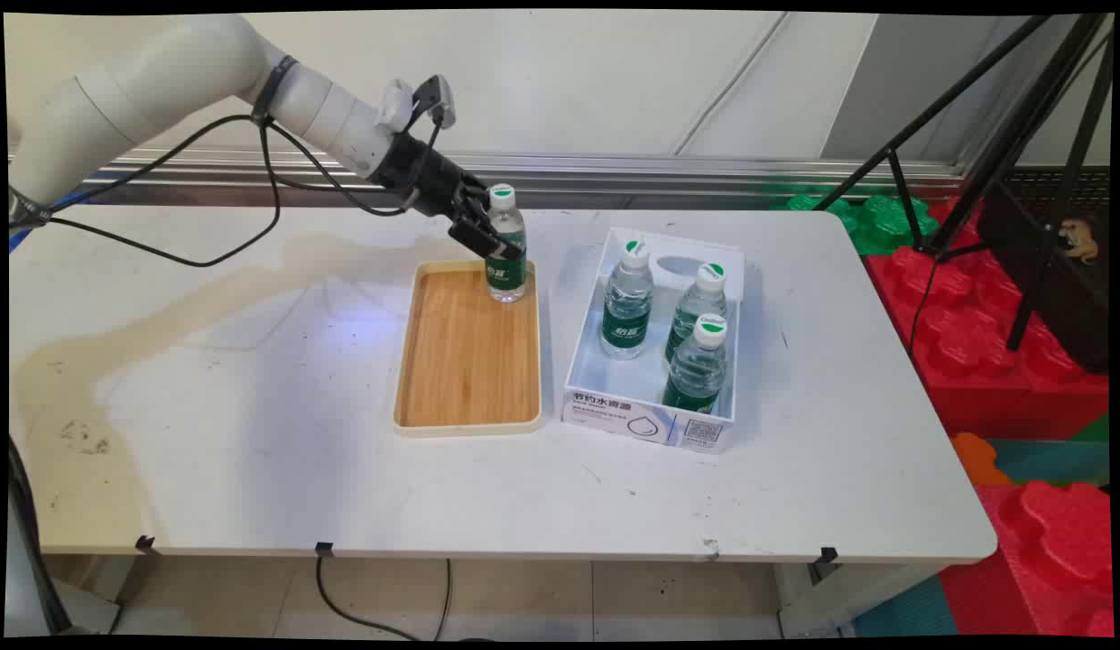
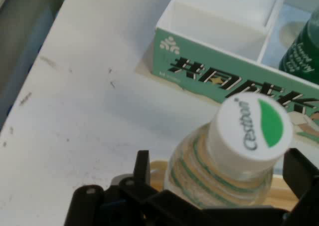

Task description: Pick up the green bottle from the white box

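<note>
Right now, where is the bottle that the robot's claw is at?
In the main view the bottle stands upright at the far right corner of the wooden tray, between the gripper fingers, left of the white box.

Hand view's right edge cuts off a green-labelled bottle [image 2: 305, 56].

**One high fixed view, one close view**

The main view looks down from above the near edge across the whole tabletop [image 1: 253, 433] toward the wall. The hand view sits close over the tool [image 2: 219, 186]. Both show the bottle [image 1: 505, 248] and box [image 1: 650, 424].
</note>
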Available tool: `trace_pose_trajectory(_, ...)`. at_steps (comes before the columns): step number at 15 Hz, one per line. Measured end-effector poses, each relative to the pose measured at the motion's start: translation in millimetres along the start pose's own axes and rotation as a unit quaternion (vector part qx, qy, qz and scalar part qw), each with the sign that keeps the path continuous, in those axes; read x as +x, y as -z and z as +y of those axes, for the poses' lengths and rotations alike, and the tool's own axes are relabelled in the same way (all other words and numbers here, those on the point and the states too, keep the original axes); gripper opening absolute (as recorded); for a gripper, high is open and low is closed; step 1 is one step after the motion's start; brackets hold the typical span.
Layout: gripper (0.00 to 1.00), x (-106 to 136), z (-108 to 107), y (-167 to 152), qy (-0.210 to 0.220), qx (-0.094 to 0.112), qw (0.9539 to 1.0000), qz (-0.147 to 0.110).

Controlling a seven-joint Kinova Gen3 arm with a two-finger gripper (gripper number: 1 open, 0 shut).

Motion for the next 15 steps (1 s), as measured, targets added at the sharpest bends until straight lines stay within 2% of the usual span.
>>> trace_pose_trajectory(6, 1.0, 11.4, 6.2, 29.8, -0.013, -0.002, 0.9998, 0.013)
trace_pose_trajectory(15, 1.0, 38.2, 29.7, 110.0, -0.026, 0.0, 0.9989, 0.038)
